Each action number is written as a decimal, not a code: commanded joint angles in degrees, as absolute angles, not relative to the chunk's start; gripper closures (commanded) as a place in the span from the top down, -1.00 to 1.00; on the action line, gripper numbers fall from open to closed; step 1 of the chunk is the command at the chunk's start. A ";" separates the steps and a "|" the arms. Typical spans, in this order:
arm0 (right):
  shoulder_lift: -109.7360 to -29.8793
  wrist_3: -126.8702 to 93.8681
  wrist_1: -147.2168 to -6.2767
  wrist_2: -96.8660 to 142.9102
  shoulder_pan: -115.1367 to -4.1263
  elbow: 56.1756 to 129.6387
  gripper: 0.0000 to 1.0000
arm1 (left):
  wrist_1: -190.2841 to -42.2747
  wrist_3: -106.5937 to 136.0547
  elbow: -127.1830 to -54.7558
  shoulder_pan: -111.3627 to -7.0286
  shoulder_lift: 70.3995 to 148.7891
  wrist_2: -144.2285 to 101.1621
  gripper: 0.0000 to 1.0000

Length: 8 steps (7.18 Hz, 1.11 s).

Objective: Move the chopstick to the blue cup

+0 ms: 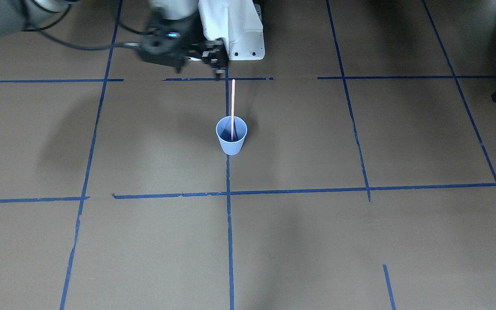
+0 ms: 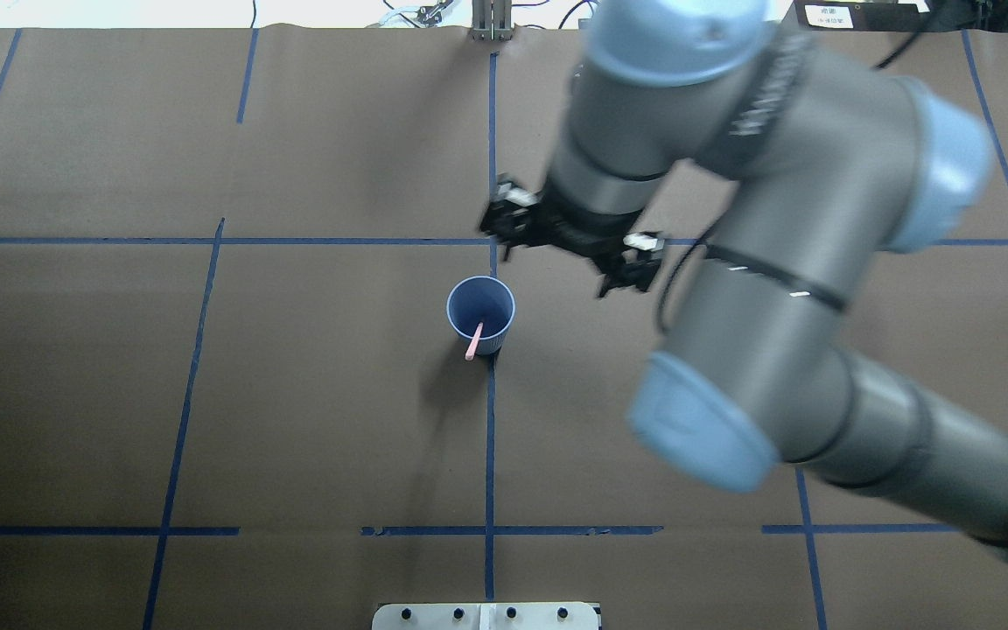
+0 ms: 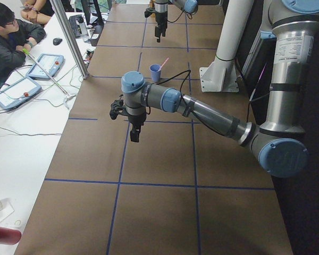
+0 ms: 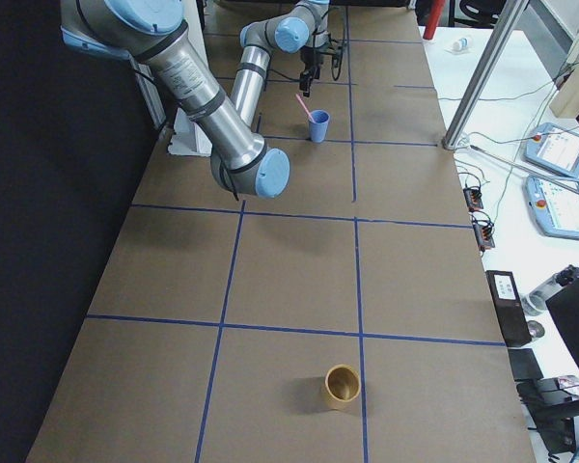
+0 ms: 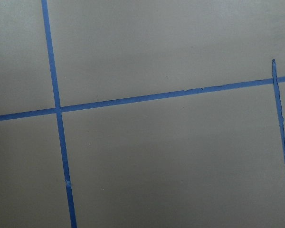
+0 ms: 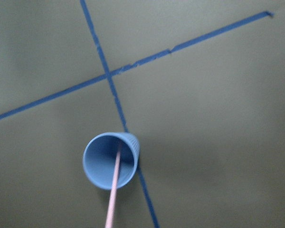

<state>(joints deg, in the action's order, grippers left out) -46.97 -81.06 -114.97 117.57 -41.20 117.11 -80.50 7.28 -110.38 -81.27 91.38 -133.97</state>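
We are seeing the chopstick (image 1: 233,103) leaning in the blue cup (image 1: 230,146), so the transfer seems done. In the front view the right gripper (image 1: 199,69) is hovering open and empty at the cup's 11 o'clock. The left gripper (image 3: 133,133) is also empty, though whether it is open we cannot tell. Next calls for retracting clear.

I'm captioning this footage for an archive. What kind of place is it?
Most likely a robotics lab set up for recording trials: a left arm and right arm reach over a table marked with a blue tape grid, and a person sits at a side bench with teach pendants.
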 commanded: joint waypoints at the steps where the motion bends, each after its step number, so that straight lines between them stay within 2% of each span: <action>1: -60.68 -63.11 -115.22 120.65 -54.52 126.03 1.00 | -80.42 -5.99 -101.31 -88.47 91.32 -134.64 1.00; 2: -67.00 -53.88 -114.53 123.02 -59.02 126.04 1.00 | -81.03 -12.68 -95.25 -90.51 91.32 -138.65 1.00; 3: -71.32 -42.30 -114.70 124.35 -64.63 125.17 1.00 | -81.21 -15.09 -93.01 -91.66 91.32 -139.04 1.00; 6: -81.27 -5.47 -114.61 132.01 -82.57 113.33 1.00 | -81.12 -10.39 -93.60 -91.76 90.62 -138.43 1.00; 8: -84.09 14.40 -114.52 132.62 -89.88 102.09 1.00 | -81.12 -10.37 -93.60 -91.76 89.21 -138.43 1.00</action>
<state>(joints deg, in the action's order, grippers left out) -81.83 1.24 -114.59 131.96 -84.92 108.90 -81.13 -10.74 -93.55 -91.74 89.83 -138.45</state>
